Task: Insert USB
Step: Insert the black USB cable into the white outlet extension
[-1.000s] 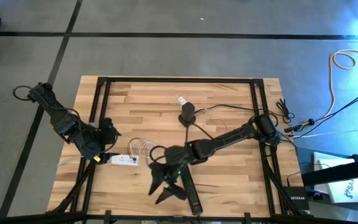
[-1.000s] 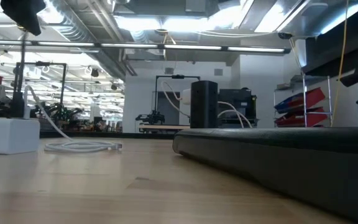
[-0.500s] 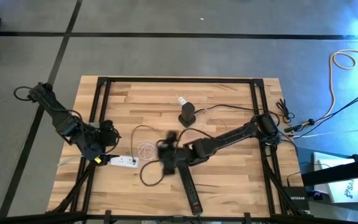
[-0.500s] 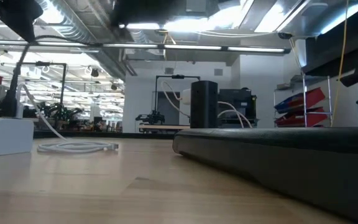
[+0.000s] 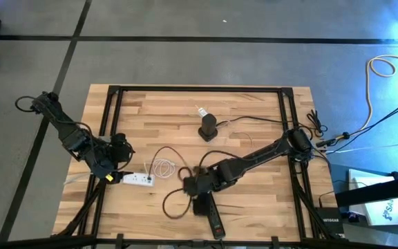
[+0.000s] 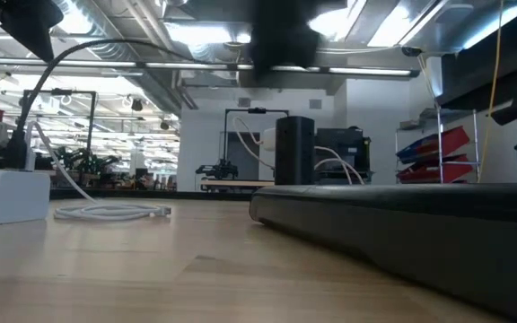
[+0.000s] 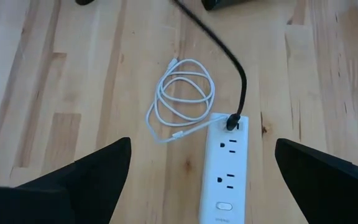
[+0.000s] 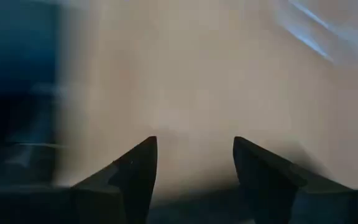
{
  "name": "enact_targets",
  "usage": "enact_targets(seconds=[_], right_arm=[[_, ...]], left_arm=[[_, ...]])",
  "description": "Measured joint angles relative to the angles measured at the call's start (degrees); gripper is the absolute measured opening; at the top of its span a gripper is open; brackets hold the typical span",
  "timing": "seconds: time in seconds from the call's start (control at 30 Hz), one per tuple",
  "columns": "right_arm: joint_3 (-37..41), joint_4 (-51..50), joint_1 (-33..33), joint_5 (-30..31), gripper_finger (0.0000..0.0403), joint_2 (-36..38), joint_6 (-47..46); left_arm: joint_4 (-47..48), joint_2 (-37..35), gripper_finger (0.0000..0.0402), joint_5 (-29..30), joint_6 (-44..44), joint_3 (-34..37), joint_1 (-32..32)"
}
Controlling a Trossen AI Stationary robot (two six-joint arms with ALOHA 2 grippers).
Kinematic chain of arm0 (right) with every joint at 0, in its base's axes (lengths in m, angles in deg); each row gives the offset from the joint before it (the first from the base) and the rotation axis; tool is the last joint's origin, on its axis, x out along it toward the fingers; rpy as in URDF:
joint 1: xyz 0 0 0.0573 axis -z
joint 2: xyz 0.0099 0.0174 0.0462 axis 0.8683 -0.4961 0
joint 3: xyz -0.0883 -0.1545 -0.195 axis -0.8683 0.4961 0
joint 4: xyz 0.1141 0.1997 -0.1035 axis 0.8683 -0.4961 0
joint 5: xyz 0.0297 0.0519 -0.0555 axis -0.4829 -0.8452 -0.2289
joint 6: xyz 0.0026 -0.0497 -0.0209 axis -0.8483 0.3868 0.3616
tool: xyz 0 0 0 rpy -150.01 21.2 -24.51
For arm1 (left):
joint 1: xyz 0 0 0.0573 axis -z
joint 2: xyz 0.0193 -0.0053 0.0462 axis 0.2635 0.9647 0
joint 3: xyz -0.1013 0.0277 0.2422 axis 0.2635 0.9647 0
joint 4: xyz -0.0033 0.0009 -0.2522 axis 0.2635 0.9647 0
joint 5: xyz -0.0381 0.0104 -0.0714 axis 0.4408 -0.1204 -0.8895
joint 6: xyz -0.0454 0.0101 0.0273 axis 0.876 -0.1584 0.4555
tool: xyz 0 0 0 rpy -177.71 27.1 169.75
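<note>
The white power strip [image 5: 138, 179] lies on the wooden worktop [image 5: 254, 104] near its left edge, and it serves as the landmark here. A black cable [image 7: 219, 46] is plugged into the strip's end socket and runs away across the boards. Just beside that same end of the strip lies a coiled white USB cable [image 7: 180, 96], loose on the wood and touched by neither pincer.

The left arm reaches in from the worktop's left corner, bent at the elbow, and its left pincer [image 5: 119, 158] hangs just above the strip. In the left wrist view its two dark fingers [image 7: 82, 177] stand wide apart with nothing between them.

The right arm stretches long and low from the worktop's right side toward the strip, stopping short of it beyond the white coil. Its right pincer [image 5: 193, 185] points down over a black power bar [image 5: 211, 214]. In the right wrist view the fingers [image 8: 132, 171] stand partly apart over blurred wood, and no object shows between them.

A small black stand [image 5: 208, 127] sits farther back, well apart from the strip.
</note>
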State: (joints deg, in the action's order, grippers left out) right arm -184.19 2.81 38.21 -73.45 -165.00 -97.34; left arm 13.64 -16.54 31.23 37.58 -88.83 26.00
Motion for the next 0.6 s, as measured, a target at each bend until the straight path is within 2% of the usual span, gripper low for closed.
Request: enact_targets(seconds=[0.1,0.3,0.4,0.6], right_arm=[[0.0,15.9,-0.2,-13.7,0.0193,0.2,5.0],[0.0,41.5,0.0,-37.2,0.0193,0.2,3.6],[-0.1,47.7,-0.1,-39.3,0.0193,0.4,3.5],[-0.1,42.7,0.4,-37.7,0.0193,0.3,2.4]], left_arm=[[0.0,0.0,0.0379,0.0,0.0,0.0,0.0],[0.1,0.0,0.0379,-0.8,-1.8,0.0,0.0],[-0.1,0.0,0.0379,-1.0,-3.3,0.0,0.0],[-8.7,0.0,0.0379,-3.4,-7.7,0.0,0.0]])
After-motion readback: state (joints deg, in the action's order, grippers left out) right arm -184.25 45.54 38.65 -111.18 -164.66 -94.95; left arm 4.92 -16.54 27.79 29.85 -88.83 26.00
